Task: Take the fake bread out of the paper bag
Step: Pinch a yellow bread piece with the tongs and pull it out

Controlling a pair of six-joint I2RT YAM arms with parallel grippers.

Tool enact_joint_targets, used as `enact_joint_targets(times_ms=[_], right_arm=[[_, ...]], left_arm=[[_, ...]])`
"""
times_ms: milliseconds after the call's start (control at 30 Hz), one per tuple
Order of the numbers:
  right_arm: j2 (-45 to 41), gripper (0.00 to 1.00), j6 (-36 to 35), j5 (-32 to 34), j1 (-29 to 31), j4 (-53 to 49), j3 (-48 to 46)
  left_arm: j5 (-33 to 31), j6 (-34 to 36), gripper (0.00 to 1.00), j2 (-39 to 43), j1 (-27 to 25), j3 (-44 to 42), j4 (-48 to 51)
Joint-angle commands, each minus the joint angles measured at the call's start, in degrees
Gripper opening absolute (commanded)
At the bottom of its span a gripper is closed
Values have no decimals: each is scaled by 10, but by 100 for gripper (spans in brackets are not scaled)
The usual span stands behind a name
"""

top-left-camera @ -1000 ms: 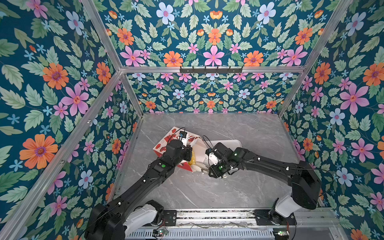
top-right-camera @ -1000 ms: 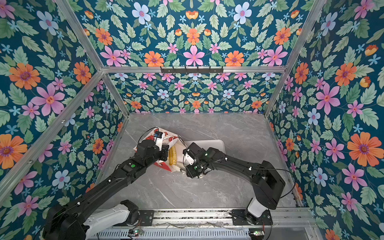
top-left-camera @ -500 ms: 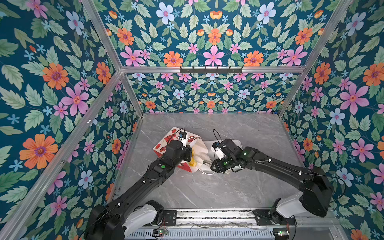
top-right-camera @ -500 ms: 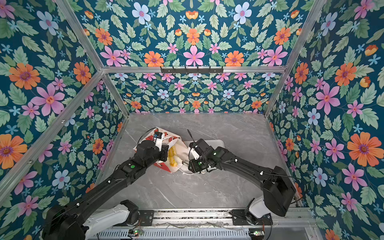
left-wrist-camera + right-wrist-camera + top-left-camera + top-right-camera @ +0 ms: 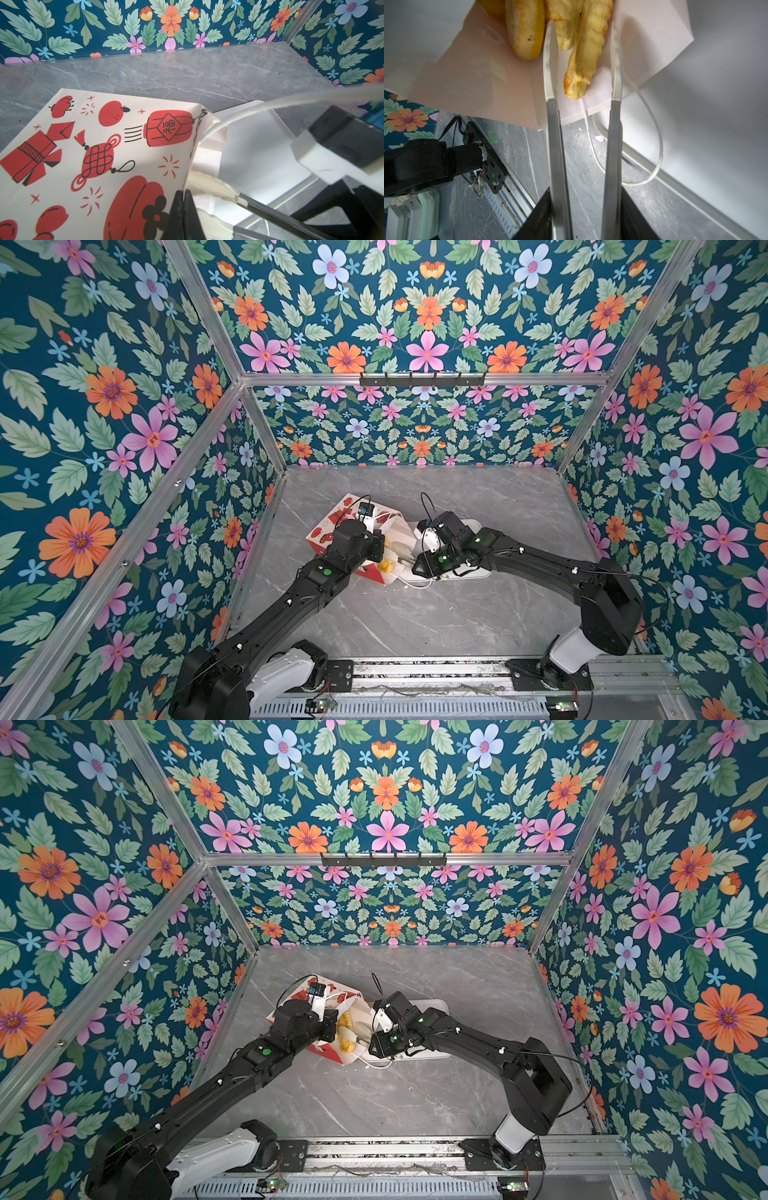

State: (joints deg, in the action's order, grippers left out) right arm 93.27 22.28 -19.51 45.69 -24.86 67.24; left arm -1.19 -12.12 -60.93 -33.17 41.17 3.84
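While the left gripper (image 5: 184, 195) is staying clamped flat on the upper lip of the bag (image 5: 328, 531), holding its mouth open, I am bringing the right gripper (image 5: 582, 24) in at that mouth. Over the last second the right arm has been shifting its pose beside the opening and the jaws have been parting a little. They are now standing partly open with a finger on each side of a braided loaf (image 5: 586, 52), and I am seeing no squeeze on it, so nothing is held yet. The bag is lying on its side on the table (image 5: 415, 614), mouth facing the tray (image 5: 471, 526), and it has not been moving. All the bread I can see is still sitting inside on the white lining, the loaf nearest the lip and other rolls (image 5: 525, 31) packed behind it. A cord handle (image 5: 656, 133) is trailing out beside one finger. I am judging that the approach is ending and the first pick is about to begin. Closing here should be taking the loaf alone, provided the cord is keeping clear.
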Motion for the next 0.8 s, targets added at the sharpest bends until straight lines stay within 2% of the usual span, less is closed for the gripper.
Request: enact_joint_targets(times_ms=[0,267,400,633,767], right_arm=[[12,46,-4,-17,0,19,12],[62,44,-7,-22,0,13,24],[69,35,-6,-28,0,11,20],[23,27,-16,-5,0,-26,0],[-25,28,-20,13,-2,-58,-13]], left_arm=[[0,-2,0,-1,-1,5,-18],[6,-4,0,-6,-1,3,-28],[4,-6,0,-10,-1,3,-32],[-7,-12,0,-18,-1,4,-38],[-30,-23,0,-21,-1,6,-43]])
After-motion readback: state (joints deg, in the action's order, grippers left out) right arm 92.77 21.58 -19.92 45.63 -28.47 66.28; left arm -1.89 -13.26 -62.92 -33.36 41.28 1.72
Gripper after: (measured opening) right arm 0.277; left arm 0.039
